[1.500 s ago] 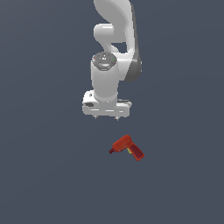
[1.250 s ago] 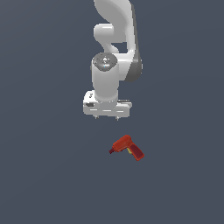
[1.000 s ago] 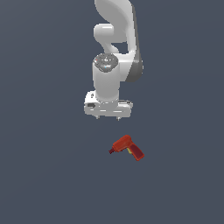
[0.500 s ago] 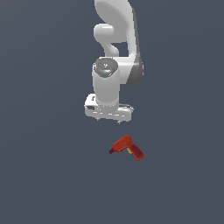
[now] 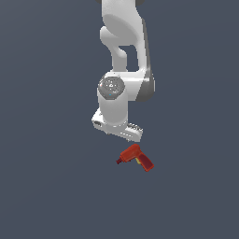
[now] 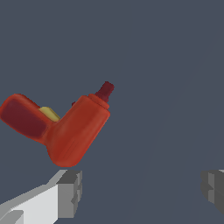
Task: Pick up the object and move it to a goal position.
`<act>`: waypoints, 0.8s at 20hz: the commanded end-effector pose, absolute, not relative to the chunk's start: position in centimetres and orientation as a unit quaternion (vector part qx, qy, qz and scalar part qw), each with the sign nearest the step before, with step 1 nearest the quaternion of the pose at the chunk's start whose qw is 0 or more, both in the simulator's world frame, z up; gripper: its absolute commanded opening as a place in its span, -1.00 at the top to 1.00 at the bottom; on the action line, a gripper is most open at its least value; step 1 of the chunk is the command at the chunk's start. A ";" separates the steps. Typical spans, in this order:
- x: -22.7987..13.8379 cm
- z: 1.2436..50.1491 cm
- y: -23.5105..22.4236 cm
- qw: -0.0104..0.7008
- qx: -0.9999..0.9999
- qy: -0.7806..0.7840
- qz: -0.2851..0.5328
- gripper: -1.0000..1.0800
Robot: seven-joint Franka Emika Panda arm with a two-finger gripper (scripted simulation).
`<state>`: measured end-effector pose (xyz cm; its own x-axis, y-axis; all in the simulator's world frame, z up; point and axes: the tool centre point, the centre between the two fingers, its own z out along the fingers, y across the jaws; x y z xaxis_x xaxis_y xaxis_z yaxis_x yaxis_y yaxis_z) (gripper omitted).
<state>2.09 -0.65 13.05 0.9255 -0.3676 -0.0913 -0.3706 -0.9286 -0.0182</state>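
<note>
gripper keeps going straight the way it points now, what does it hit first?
Probably the grey floor. The open gripper has the red drill off beside one finger, not between the two. Depth is unclear, so that finger might clip it.

Smooth, faintly glossy red plastic-looking drill point(image 6: 65, 129); matt white hand point(image 6: 140, 188) with flat grey pads point(image 6: 70, 192).

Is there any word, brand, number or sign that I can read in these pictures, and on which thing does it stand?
None: no text can be read in either view.
The red drill shows only a plain yellow patch, with no letters on it.
The white arm and the tool carry no label or number.
</note>
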 end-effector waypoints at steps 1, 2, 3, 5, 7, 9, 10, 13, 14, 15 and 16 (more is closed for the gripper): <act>2.9 12.2 -0.3 0.022 -0.973 0.225 0.052 -1.00; 3.2 11.9 -0.1 0.024 -0.969 0.239 0.055 -1.00; 3.5 11.5 0.1 0.026 -0.965 0.254 0.058 -1.00; 4.1 10.8 0.4 0.029 -0.957 0.283 0.066 -1.00; 4.7 10.1 0.7 0.032 -0.947 0.311 0.073 -1.00; 5.3 9.4 1.1 0.035 -0.937 0.338 0.081 -1.00; 5.5 9.0 1.3 0.036 -0.931 0.352 0.084 -1.00; 6.2 8.0 1.8 0.039 -0.916 0.388 0.095 -1.00; 6.4 7.7 2.0 0.040 -0.911 0.399 0.098 -1.00; 6.5 7.4 2.2 0.040 -0.906 0.408 0.101 -1.00; 6.7 7.1 2.3 0.041 -0.902 0.417 0.104 -1.00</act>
